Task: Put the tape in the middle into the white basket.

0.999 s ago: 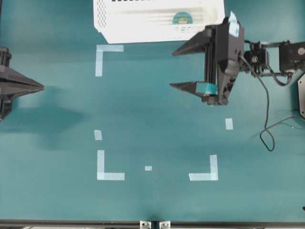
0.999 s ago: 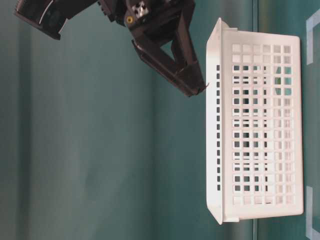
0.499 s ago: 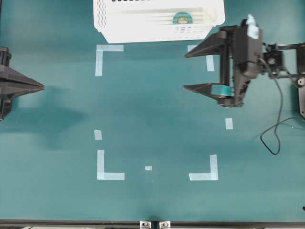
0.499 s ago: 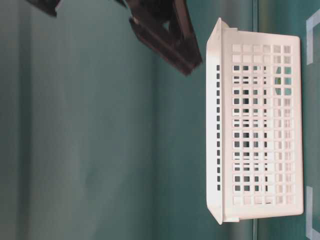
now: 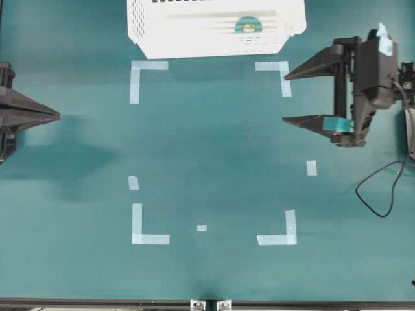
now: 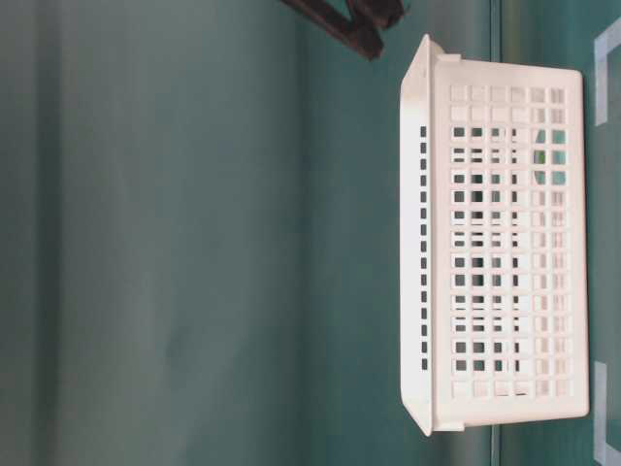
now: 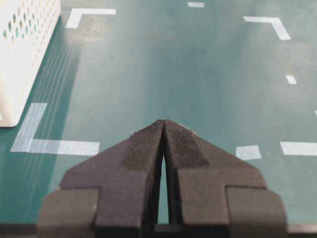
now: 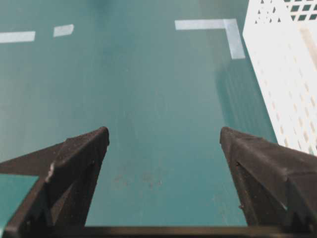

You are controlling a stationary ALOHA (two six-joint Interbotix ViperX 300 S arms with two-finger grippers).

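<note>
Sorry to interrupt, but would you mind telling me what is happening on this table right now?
The tape already lies inside the white basket at the far edge of the table. The right hand is open and empty, off to the right of the basket above the green table. The left hand is shut and holds nothing, at the left edge.

A teal bench point(image 5: 207, 149) fills the view, evenly lit, with pale-blue tape corner marks point(image 5: 150, 232) framing its middle.
</note>
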